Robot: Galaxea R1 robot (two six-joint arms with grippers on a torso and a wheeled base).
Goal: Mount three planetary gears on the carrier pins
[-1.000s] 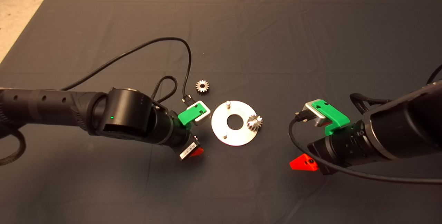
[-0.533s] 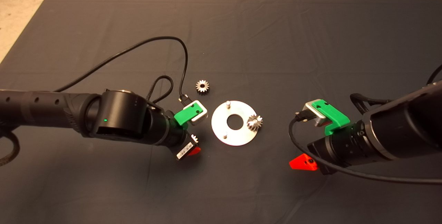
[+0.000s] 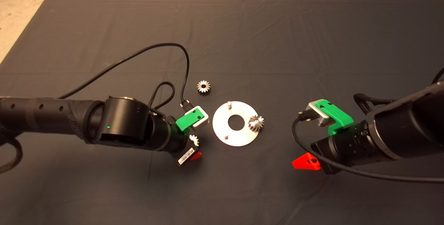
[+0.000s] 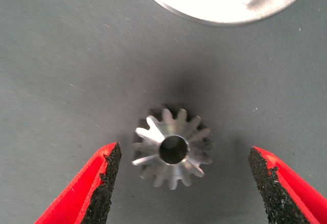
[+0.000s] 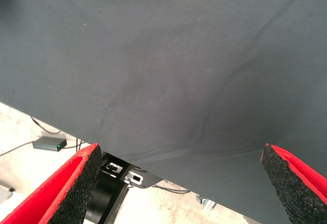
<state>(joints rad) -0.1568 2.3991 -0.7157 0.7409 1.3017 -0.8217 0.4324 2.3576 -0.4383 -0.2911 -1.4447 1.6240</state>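
A: Where does the left tool (image 4: 181, 183) stand?

B: Spread apart, its red fingers (image 4: 97, 183) on either side of a planetary gear (image 4: 172, 148) that lies flat on the dark mat (image 3: 242, 37) over the desk. Neither pad touches it. In the head view that gear (image 3: 194, 140) is only a sliver of teeth at the tool's tip, left of centre and just left of the carrier disc (image 3: 222, 128).

A: And the other gears?

B: One gear (image 3: 256, 122) sits at the disc's right edge, on a pin as far as I can judge and looking a little tilted. A third gear (image 3: 203, 86) lies loose on the mat, up and to the left of the disc. Two carrier pins stand bare, the upper pin (image 3: 229, 104) and the lower pin (image 3: 225, 136).

A: The right tool (image 5: 181, 183)?

B: Parked at the lower right, its fingers wide apart over bare mat, holding nothing.

A: What could go wrong?

B: My guess: if the fingers close off-centre, the pads catch on teeth and the gear tips or skids (it is small and smooth). Held crooked, it would jam on a pin rather than drop down it.

A: What does each view add?

B: The left wrist view shows the gear's bore and how it sits between the fingers, which the arm hides from above. The head view alone shows both bare pins and the loose gear. The right wrist view shows floor and cables beyond the mat's edge.
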